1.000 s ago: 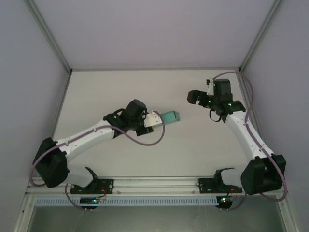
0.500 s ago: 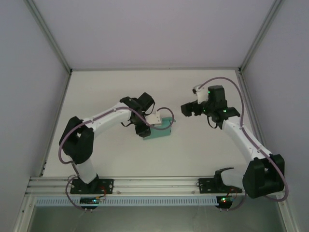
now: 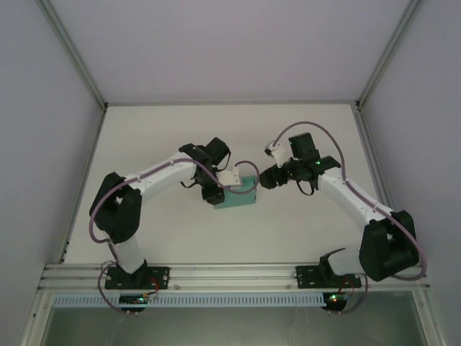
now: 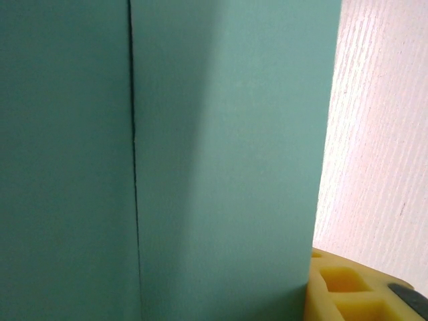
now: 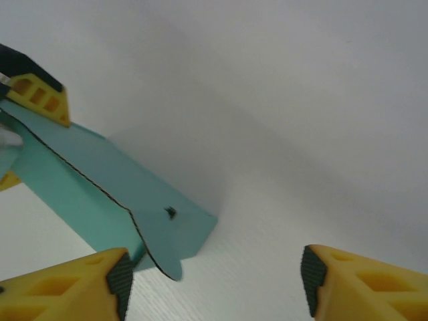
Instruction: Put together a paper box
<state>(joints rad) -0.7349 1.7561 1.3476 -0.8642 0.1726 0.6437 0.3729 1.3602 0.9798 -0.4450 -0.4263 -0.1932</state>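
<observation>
The paper box (image 3: 242, 197) is a teal card box, tilted a little off the white table near its middle. My left gripper (image 3: 234, 186) is shut on its left end. In the left wrist view the box's teal wall (image 4: 221, 147) with a dark seam stands right against the lens, and one yellow finger (image 4: 348, 287) shows beside it. The right wrist view shows the box (image 5: 134, 194) with a rounded flap hanging at its near end, and a left fingertip (image 5: 40, 93) on top of it. My right gripper (image 5: 214, 281) is open just right of that end (image 3: 265, 177), its left pad beside the flap.
The white table (image 3: 180, 137) has bare room on all sides of the box. Pale enclosure walls (image 3: 43, 144) close the left, right and back. An aluminium rail (image 3: 230, 272) with the arm bases runs along the near edge.
The left arm lowered the box, then held still. The right gripper moved left to the box's end and its jaws narrowed.
</observation>
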